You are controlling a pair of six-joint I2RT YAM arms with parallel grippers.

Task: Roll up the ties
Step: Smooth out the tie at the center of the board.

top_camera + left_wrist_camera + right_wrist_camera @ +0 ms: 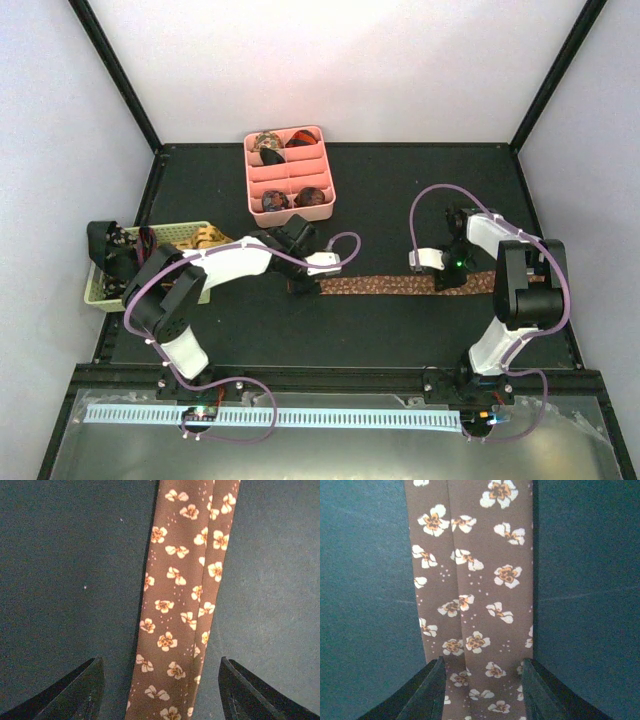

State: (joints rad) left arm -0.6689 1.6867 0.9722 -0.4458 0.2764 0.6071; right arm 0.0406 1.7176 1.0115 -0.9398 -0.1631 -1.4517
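Observation:
A brown tie (385, 285) with pale flowers lies flat and stretched out left to right across the dark table. My left gripper (303, 283) hangs over its left end. In the left wrist view the tie (175, 605) runs between the open gripper (162, 692), with bare table on both sides of the cloth. My right gripper (448, 280) sits over the tie's right part. There the tie (475, 580) fills the gap of the gripper (482, 692), whose fingertips (427, 690) overlap the cloth's edges without pinching it. Rolled ties (275, 200) sit in the pink tray.
The pink divided tray (249, 175) stands at the back middle. A pale woven basket (170, 232) holding loose ties (208, 238) sits at the left edge, beside the left arm. A white perforated rail (300, 417) lies along the near edge, behind the arm bases.

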